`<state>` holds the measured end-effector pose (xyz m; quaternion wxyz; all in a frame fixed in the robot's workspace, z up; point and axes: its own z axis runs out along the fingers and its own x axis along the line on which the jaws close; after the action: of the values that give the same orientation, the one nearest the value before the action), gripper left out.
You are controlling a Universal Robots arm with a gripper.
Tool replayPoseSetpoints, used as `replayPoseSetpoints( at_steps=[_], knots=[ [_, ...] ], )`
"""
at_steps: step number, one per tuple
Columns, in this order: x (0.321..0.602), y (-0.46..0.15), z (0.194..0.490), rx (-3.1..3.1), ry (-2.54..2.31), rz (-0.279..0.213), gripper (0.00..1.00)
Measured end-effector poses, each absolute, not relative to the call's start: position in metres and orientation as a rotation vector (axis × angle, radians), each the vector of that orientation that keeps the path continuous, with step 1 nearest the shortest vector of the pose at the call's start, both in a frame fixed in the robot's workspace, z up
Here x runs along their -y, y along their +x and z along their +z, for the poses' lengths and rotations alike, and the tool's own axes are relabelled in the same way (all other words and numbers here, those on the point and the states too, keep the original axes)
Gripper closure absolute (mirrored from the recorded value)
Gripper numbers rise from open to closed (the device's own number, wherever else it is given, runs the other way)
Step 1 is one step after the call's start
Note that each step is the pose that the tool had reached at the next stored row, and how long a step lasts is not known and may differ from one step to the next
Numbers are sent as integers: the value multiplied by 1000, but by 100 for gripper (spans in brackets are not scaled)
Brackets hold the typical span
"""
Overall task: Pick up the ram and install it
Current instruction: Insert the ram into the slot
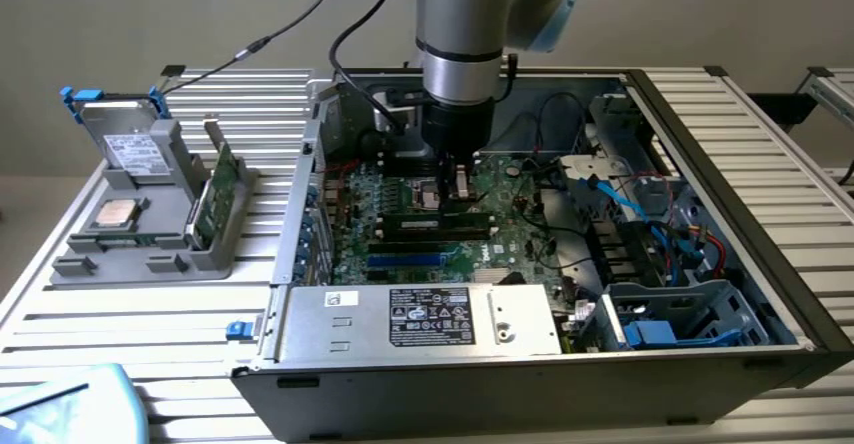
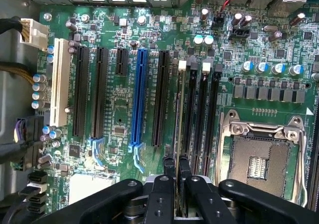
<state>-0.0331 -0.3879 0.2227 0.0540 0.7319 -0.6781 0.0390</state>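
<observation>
My gripper [image 1: 458,190] hangs low inside the open computer case [image 1: 747,164], just over the green motherboard [image 1: 514,249]. In the wrist view the gripper [image 2: 176,162] is shut on the ram [image 2: 177,119]. The ram is a thin green stick seen edge-on, running out from between the fingers. It lies along the outermost black memory slot [image 2: 188,109], right above it or touching it; I cannot tell which. Another green stick [image 1: 222,196] stands on edge in the grey holder [image 1: 200,259] outside the case.
The empty processor socket [image 2: 259,157] lies beside the memory slots. Long black and blue expansion slots [image 2: 141,94] sit on their other side. A silver chip [image 1: 120,214] and a grey drive with blue clips [image 1: 127,139] rest on the holder. The power supply [image 1: 420,319] and cables [image 1: 627,199] crowd the case.
</observation>
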Motion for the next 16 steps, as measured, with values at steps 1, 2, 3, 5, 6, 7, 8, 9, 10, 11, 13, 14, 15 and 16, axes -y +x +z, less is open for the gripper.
replayPoseSetpoints(
  at_steps=[1, 2, 3, 5, 6, 7, 8, 9, 10, 11, 13, 14, 15, 16],
  knots=[
    [388, -33, 222, 2061, 2224, 120, 86],
    [388, -34, 222, 2061, 2224, 121, 86],
    [388, -34, 222, 2061, 2224, 122, 86],
    [388, -35, 222, 2061, 2224, 124, 86],
    [388, -35, 222, 2061, 2224, 125, 86],
    [388, -35, 222, 2061, 2224, 126, 86],
    [388, -35, 222, 2061, 2224, 127, 86],
    [388, -35, 222, 2061, 2224, 128, 86],
    [388, -35, 221, 2061, 2224, 128, 86],
    [387, -35, 221, 2062, 2224, 129, 86],
    [387, -35, 221, 2062, 2224, 129, 86],
    [386, -35, 221, 2062, 2224, 130, 86],
    [386, -35, 222, 2062, 2224, 130, 86],
    [386, -35, 221, 2062, 2225, 130, 86]
  ],
)
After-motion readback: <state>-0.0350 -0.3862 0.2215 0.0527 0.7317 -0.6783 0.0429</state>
